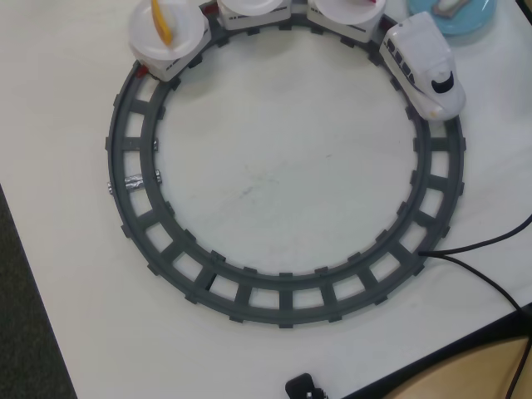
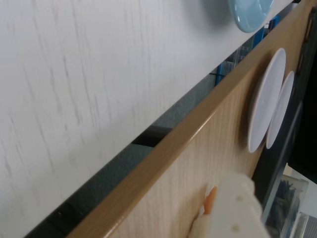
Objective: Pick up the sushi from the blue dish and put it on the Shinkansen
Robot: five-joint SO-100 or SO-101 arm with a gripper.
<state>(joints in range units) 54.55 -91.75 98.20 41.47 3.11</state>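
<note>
We see no arm in the overhead view; only the wrist view shows part of the gripper [image 2: 233, 210], a cream-coloured piece with an orange bit at about five o'clock of that frame, and we cannot tell whether its jaws stand wide or narrow, or whether they hold anything. In the overhead view the dish [image 1: 470, 18] sits at the one o'clock corner, cut by the frame edge, with the sushi [image 1: 449, 7] lying in it, only partly visible. The Shinkansen [image 1: 422, 68] stands on the track [image 1: 274, 295] just beside the dish, nose toward four o'clock, its cars carrying plates [image 1: 166, 35] along the twelve o'clock arc; the plate at eleven o'clock bears a yellow-orange strip [image 1: 160, 23]. In the wrist view the dish [image 2: 250, 12] shows at one o'clock, well apart from the gripper, with a wooden edge [image 2: 163, 153] and two white discs [image 2: 267, 99] nearer. We judge the step in hand to be the reach. To do it well we should bring the camera over the dish until the sushi is centred, open wide, line the fingers across its short side, and come straight down without nudging the dish into the train.
</note>
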